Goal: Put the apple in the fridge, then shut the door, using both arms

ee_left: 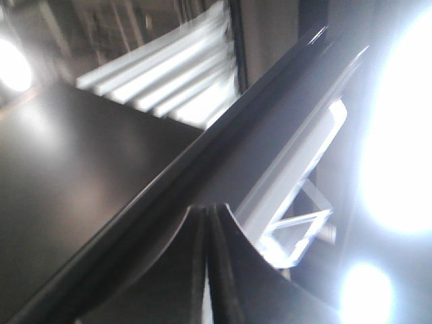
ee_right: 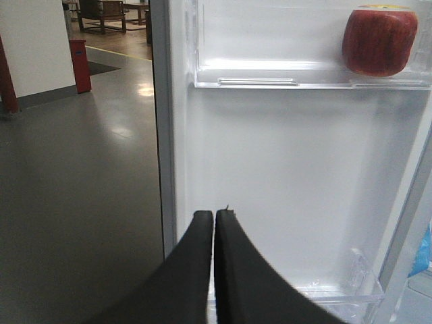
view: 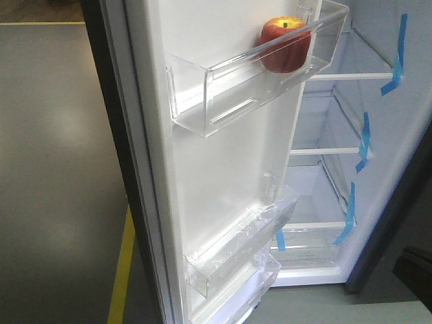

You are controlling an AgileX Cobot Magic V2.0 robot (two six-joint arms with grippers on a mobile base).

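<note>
Apple [view: 285, 44] sits in the upper clear bin [view: 229, 101] of the door [view: 223, 169], at the bin's end nearest the fridge [view: 412, 169] cabinet, stem up and resting against the bin's front wall. In the front view the door stands wide open, its white inner face towards the camera, with a lower bin [view: 236, 263] beneath. Behind it are the white shelves [view: 351, 75] and strips of blue tape [view: 398, 54]. Only a dark piece of a gripper shows here, at the lower right edge. The placing looks done, so the step in hand is the closing.

From the left wrist (a blurred, glare-washed picture) the left tool [ee_left: 208, 210] has its fingers pressed together, holding nothing, and points at the door's dark edge [ee_left: 223, 148], which runs diagonally across. White lining and a corner of clear bin [ee_left: 304, 229] lie beyond that edge. Whether the fingers touch the door cannot be told.

From the right wrist the right tool [ee_right: 214, 214] is also pressed shut and empty, aimed at the white inner face near the door's free edge, with grey floor [ee_right: 81, 202] to the left. The apple [ee_right: 378, 40] is high at the bin's right end, well apart from the fingers.

To close well, the push should probably come from the left arm on the dark outer side, near the free edge and flat against it, slow enough that the apple does not roll along the bin. The right arm is on the inner side, in the door's sweep, and would need to be clear before the gap narrows.
</note>
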